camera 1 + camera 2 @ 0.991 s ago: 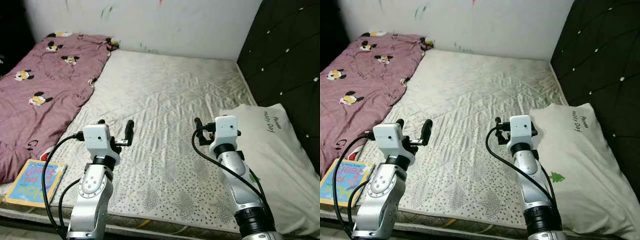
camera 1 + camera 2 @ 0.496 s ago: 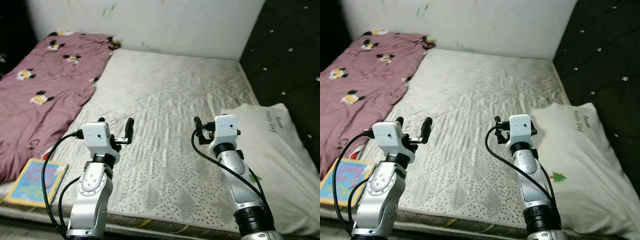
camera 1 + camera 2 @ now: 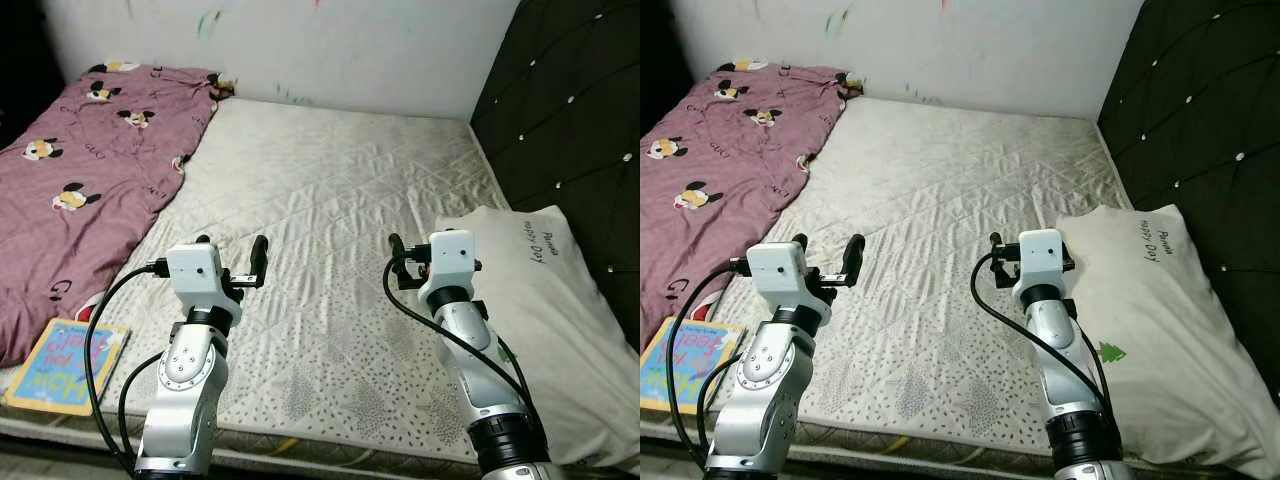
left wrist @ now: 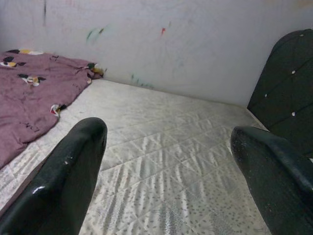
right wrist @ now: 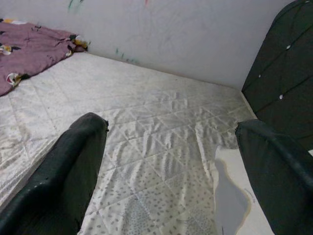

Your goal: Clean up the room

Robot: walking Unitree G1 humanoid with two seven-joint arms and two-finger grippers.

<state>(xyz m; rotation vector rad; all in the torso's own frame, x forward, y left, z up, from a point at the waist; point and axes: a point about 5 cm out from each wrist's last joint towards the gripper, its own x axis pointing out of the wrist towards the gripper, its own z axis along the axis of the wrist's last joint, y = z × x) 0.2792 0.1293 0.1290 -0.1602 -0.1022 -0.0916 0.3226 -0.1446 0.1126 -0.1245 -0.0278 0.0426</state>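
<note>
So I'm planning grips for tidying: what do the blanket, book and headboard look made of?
Blanket: soft matte printed cloth, going by its folds. Book: flat and stiff with a printed cover, probably card or paper. Headboard: dark tufted padding with studs, leather-like or fabric, hard to tell.

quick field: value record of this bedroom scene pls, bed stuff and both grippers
surface: bare quilted mattress
blanket: purple cartoon-print blanket, spread over the mattress's left side
pillow: white pillow at the right, beside the dark tufted headboard
book: colourful children's book at the near left corner, by the blanket's edge
left gripper: open, raised over the mattress, holding nothing
right gripper: open, raised over the mattress near the pillow, holding nothing
wall: white wall with small paint marks
</note>
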